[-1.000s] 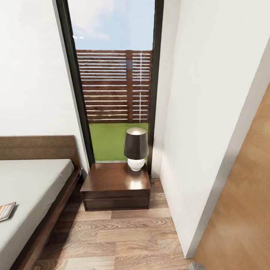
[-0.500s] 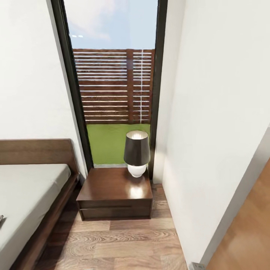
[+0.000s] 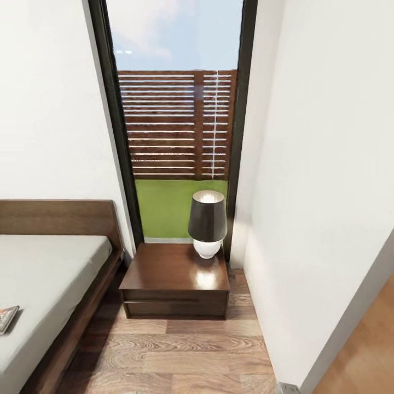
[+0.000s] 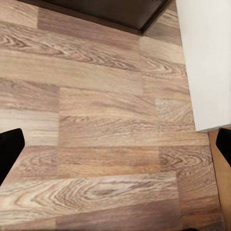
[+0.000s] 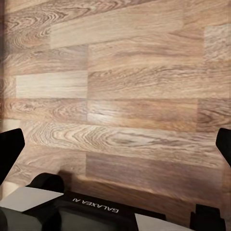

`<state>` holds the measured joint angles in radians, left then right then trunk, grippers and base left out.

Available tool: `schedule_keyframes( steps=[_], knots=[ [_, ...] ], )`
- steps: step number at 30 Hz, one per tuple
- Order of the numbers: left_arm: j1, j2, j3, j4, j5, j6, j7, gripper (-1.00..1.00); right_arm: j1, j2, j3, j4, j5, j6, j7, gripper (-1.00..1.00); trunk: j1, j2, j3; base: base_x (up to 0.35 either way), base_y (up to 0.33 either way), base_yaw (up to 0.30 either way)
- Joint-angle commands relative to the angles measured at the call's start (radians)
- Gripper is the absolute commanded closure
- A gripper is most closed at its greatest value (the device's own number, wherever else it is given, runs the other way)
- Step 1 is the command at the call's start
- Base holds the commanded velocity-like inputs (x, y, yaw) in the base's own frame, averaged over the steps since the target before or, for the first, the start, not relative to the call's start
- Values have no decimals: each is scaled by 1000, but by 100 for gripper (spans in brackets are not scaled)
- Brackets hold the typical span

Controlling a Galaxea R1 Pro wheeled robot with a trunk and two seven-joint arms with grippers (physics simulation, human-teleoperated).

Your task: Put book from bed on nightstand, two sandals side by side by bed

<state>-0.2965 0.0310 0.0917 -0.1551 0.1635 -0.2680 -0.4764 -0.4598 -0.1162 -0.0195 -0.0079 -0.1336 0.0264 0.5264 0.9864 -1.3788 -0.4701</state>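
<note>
**Book at the bed's edge, hands empty**

The book (image 3: 7, 319) lies on the bed (image 3: 49, 273), well apart from the nightstand (image 3: 175, 269) with its lamp (image 3: 207, 223). Both grippers (image 4: 115, 144) (image 5: 115, 144) hang spread above the floor (image 3: 180, 350). A careless approach could clip the bed frame. Since half a second ago the view has swung left, baring more of the book.

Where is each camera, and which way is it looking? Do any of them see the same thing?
Head view: high on the robot, facing the window, nightstand, lamp, bed and book.
Left wrist view: by the left gripper, facing the floor and a wall corner; dark fingertips show.
Right wrist view: by the right gripper, facing floor; fingertips and robot base show.
All three share the wood floor.
</note>
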Motion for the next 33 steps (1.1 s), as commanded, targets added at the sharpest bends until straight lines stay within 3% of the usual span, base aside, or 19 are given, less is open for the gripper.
schedule_keyframes(
  steps=[1,17,33],
  knots=[
    [-1,0,8,2,2,1,-8,-100,0,0,-2,0,-8,3,4,-100,0,-1,-2,0,0,247],
    [-1,0,8,2,2,1,-8,-100,0,0,-1,0,-8,3,4,-100,0,-1,-10,58,46,254],
    [-1,0,8,2,2,1,-8,-100,0,0,-1,0,-7,3,4,-100,0,-1,-10,121,107,21]
  ],
)
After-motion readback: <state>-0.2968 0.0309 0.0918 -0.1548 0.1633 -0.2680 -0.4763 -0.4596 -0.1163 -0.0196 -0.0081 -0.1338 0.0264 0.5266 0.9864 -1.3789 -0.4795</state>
